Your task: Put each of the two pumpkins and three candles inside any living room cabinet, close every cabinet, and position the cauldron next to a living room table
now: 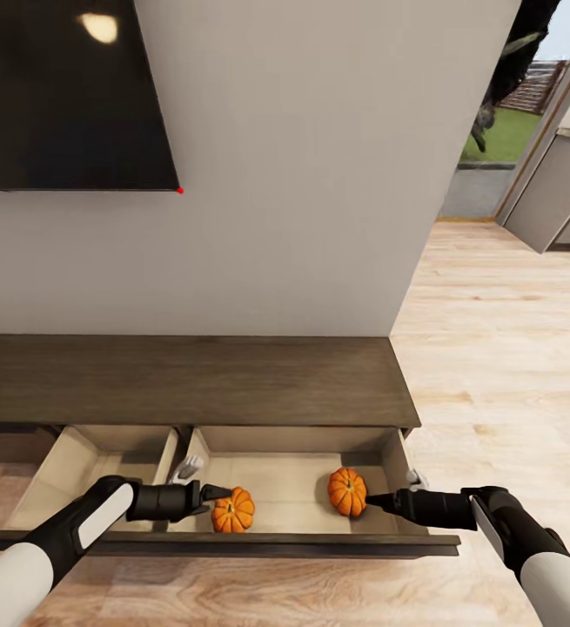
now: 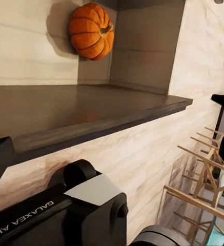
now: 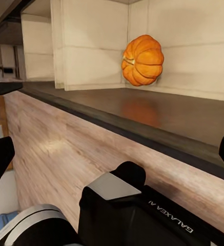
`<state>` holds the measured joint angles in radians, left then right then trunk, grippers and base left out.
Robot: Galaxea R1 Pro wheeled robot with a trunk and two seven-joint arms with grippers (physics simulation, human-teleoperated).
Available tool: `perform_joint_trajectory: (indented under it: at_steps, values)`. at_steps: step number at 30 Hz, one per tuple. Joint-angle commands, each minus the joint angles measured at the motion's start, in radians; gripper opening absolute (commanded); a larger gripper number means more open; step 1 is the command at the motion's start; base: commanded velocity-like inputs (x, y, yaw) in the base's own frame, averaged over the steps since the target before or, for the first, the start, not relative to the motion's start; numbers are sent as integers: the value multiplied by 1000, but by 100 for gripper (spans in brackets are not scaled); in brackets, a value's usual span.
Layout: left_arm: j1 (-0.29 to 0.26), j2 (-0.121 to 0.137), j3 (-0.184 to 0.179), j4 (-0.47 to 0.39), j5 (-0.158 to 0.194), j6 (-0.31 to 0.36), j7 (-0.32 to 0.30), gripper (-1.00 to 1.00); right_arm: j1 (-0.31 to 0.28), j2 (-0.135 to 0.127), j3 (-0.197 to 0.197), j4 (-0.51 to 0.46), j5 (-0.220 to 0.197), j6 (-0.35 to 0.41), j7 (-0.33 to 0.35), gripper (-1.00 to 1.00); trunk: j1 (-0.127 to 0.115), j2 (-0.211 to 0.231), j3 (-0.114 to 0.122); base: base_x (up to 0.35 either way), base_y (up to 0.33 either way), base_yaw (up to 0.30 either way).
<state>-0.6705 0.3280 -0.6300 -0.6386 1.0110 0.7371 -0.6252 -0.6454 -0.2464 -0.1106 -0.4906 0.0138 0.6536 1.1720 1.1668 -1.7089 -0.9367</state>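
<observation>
The long dark-brown cabinet (image 1: pixel 189 379) stands against the wall with two pale-lined drawers pulled out. Both orange pumpkins lie in the right drawer (image 1: pixel 285 475): one (image 1: pixel 233 511) near its front left, the other (image 1: pixel 347 491) near its right wall. My left gripper (image 1: pixel 213 501) is open and sits just left of the first pumpkin, over the drawer front. My right gripper (image 1: pixel 370 501) is open, its tips close to the second pumpkin's right side. Each wrist view shows a pumpkin (image 2: pixel 91 31) (image 3: pixel 142 60) beyond the dark drawer front. The candles, cauldron and table are out of view.
A dark TV screen (image 1: pixel 58 87) hangs on the grey wall above the cabinet. The left drawer (image 1: pixel 84 470) holds nothing I can see. Light wooden floor (image 1: pixel 493 366) runs to the right toward a doorway (image 1: pixel 493 131). A wooden rack (image 2: pixel 204 169) appears in the left wrist view.
</observation>
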Motion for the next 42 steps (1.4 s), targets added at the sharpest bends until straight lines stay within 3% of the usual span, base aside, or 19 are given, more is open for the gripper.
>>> perform_joint_trajectory:
  at_steps: [1, 7, 11, 18, 23, 26, 30, 34, 38, 42]
  values:
    - [0, 3, 0, -8, 0, 0, 0, 100, 0, 0, 1, 0, 0, 0, 0, 100, 0, 0, 0, 0, 0, 0]
    - [2, 34, -2, -52, 3, 1, -10, 100, 0, 1, 1, -6, -1, -1, 1, 100, -15, 28, 13, 0, 0, 0]
    - [2, 41, -2, -52, 1, 1, -62, 100, 0, 1, 0, -6, -1, -2, 2, 100, -31, 56, 25, 0, 0, 0]
    - [11, 43, -5, -40, -2, 2, -73, 100, 0, 0, 1, 5, -1, 0, 0, 100, -57, 105, 47, 0, 0, 0]
    - [12, 46, -87, 13, -2, 5, -76, 100, 0, -5, 13, 17, -1, 2, 11, 100, -77, 140, 63, 0, 0, 0]
    - [12, 55, -102, 18, -1, 5, -78, 100, 0, -5, 20, 27, 2, 3, 84, 100, -88, 161, 72, 0, 0, 0]
    - [14, 59, -105, 20, -1, 5, -79, 100, 0, -6, 57, 51, 12, 3, 116, 100, -103, 189, 85, 0, 0, 0]
    - [14, 60, -115, 19, -1, 5, -80, 100, 0, -7, 122, 62, 18, 3, 127, 100, -119, 217, 97, 0, 0, 0]
    - [14, 60, -151, 20, 0, 5, -80, 100, 0, -6, 151, 70, 22, 3, 129, 100, -119, 217, 97, 0, 0, 0]
    - [16, 60, -163, 21, 0, 5, -80, 100, 0, -5, 200, 91, 34, 2, 128, 100, -119, 217, 97, 0, 0, 0]
